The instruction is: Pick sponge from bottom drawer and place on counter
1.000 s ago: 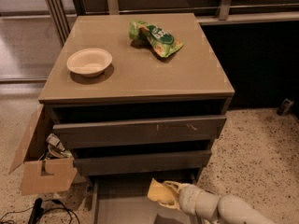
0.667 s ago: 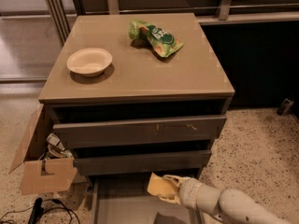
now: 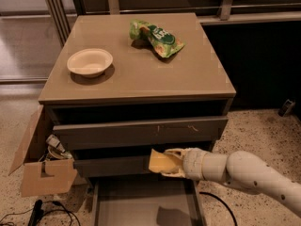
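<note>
My gripper is shut on the pale yellow sponge and holds it in the air in front of the middle drawer front, above the open bottom drawer. The white arm comes in from the lower right. The bottom drawer is pulled out and its flat floor shows only the sponge's shadow. The counter is the tan top slab of the cabinet, higher than the sponge.
A cream bowl stands on the counter's left side and a green snack bag lies at its back. An open cardboard box with clutter stands left of the cabinet. Cables lie on the speckled floor.
The gripper has risen with the sponge from just above the bottom drawer to the height of the middle drawer front.
</note>
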Tool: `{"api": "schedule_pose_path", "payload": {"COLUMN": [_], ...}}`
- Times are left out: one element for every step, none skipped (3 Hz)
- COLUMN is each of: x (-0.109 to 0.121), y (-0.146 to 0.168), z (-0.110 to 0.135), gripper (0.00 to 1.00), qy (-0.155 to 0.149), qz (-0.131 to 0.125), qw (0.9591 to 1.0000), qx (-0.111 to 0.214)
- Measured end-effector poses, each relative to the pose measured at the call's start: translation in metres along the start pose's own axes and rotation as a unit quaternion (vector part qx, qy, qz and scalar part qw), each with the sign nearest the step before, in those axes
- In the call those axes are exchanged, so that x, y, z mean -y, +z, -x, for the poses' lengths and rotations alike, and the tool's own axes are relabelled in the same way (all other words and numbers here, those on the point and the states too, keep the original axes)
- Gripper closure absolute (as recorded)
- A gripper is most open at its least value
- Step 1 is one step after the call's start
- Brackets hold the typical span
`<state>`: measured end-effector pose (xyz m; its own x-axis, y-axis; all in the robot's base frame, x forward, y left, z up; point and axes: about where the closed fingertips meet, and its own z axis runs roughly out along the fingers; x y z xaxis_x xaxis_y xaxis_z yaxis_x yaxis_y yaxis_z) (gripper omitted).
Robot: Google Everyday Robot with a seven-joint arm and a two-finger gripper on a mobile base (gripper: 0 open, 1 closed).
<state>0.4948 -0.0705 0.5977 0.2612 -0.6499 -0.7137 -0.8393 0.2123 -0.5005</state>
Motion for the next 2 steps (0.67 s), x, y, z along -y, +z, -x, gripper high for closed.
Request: {"api": "schedule_pose_path", "payload": {"x": [0.0348,0.0348], "y": [-0.0275,-0.0276], "z": [0.0277,0.0277], "gripper": [1.0,1.0], "qy": [-0.024,-0.024], "qz": [0.017,0.017], "qw": [0.9991,0.9991], "qx": [-0.031,-0.031]}}
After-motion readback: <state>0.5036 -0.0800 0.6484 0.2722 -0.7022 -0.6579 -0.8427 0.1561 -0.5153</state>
